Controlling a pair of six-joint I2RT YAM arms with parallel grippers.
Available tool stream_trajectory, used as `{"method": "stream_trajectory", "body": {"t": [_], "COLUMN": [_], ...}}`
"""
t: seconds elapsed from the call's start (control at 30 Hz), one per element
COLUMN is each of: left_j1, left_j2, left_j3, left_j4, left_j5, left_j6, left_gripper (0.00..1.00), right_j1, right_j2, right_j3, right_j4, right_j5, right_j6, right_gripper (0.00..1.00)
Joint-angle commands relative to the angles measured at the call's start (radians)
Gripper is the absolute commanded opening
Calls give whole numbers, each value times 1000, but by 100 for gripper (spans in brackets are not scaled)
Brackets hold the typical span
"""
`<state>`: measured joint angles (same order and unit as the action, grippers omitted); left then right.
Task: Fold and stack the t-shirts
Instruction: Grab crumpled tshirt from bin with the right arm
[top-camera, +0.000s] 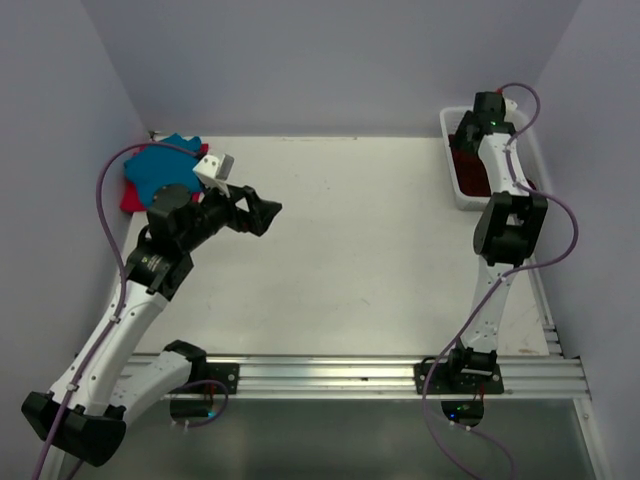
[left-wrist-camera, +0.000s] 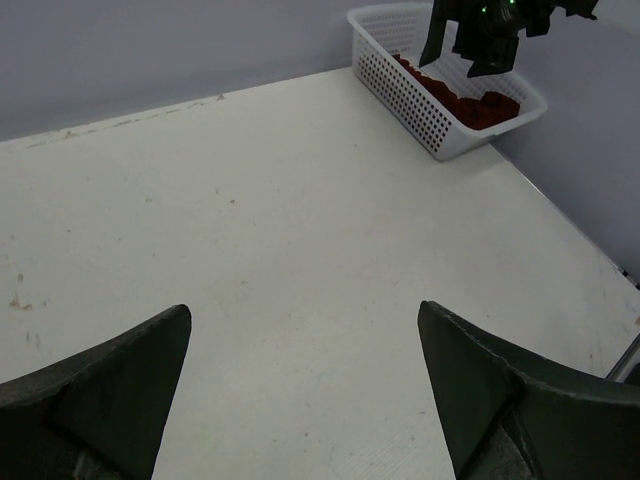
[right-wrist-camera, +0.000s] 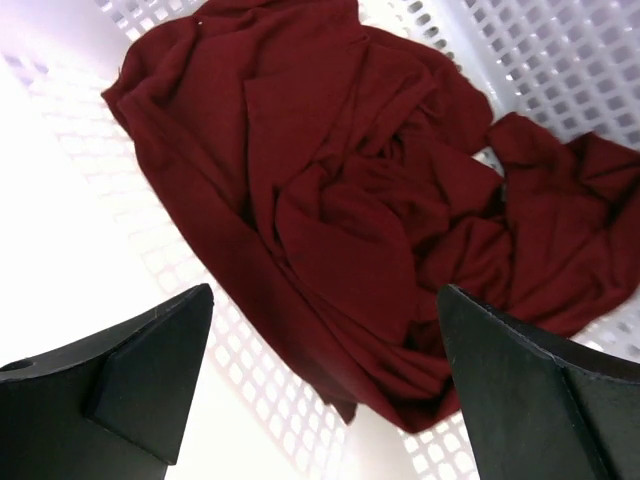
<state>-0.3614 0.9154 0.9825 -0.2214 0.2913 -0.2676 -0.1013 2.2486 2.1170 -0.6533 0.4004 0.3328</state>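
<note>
A pale, faintly scuffed tabletop (top-camera: 350, 250) fills the scene, closed in on three sides by plain lavender walls (top-camera: 300, 60), with an aluminium rail (top-camera: 340, 372) along the near edge where both arms are bolted. A white plastic mesh basket (top-camera: 449, 150) stands at the far right corner of the tabletop, close against the right wall. The maroon t-shirt (right-wrist-camera: 340, 220) lies crumpled in loose folds on the basket's floor, with bare mesh showing around it. The right arm reaches up along the right side, and the right tool (right-wrist-camera: 325, 295) hangs over the basket. Its two dark fingers are spread wide on either side of the maroon cloth below and grip nothing; from the wrist view it cannot be told whether they touch the cloth. At the far left corner the teal t-shirt (top-camera: 160, 165) lies bunched on top of the red-pink t-shirt (top-camera: 132, 200), of which only an edge shows at the left and a sliver at the far side; both are hard against the left wall. The left arm rises from its base and bends inward just in front of that pile, and the left tool (top-camera: 262, 212) points toward the middle of the tabletop, above bare surface. Its fingers are also parted wide with nothing between them. Purple cables (top-camera: 105, 175) loop beside each arm.
</note>
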Motion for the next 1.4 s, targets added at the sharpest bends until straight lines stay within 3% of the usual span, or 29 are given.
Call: {"method": "stream_trajectory", "body": {"t": [0.0, 0.37, 0.43, 0.47, 0.5, 0.53, 0.67, 0.73, 0.97, 1.13, 1.37], "left_j1": [-2, -2, -2, -2, -2, -2, -2, -2, -2, -2, -2], "left_j2": [-30, -99, -107, -107, -108, -110, -110, -105, -82, -90, -87], "left_j3": [-16, -21, -22, -22, -24, -24, -34, -41, -56, -74, -87], "left_j4": [-22, -81, -88, -88, -87, -88, -78, -59, -29, -16, -6], "left_j5": [-30, -73, -76, -76, -76, -75, -70, -54, -21, -21, -11], "left_j6": [21, 22, 21, 19, 18, 16, 10, 4, -12, -13, -16], "left_gripper": [100, 100, 100, 100, 100, 100, 100, 100, 100, 100, 100], "right_j1": [-57, -74, -74, -75, -77, -77, -75, -75, -75, -74, -74], "right_j2": [52, 178, 184, 184, 181, 172, 54, -76, -372, -523, -721], "right_j3": [87, 84, 74, 58, 51, 44, -120, -283, -538, -632, -767], "right_j4": [-48, -123, -128, -123, -115, -115, -4, 215, 553, 649, 803], "right_j5": [-113, -123, -135, -149, -170, -173, -199, -238, -377, -396, -558], "right_j6": [84, 150, 146, 143, 138, 140, 114, 89, 89, 83, 100], "right_gripper": [98, 91, 84, 69, 14, 0, 0, 0, 0, 0, 0]}}
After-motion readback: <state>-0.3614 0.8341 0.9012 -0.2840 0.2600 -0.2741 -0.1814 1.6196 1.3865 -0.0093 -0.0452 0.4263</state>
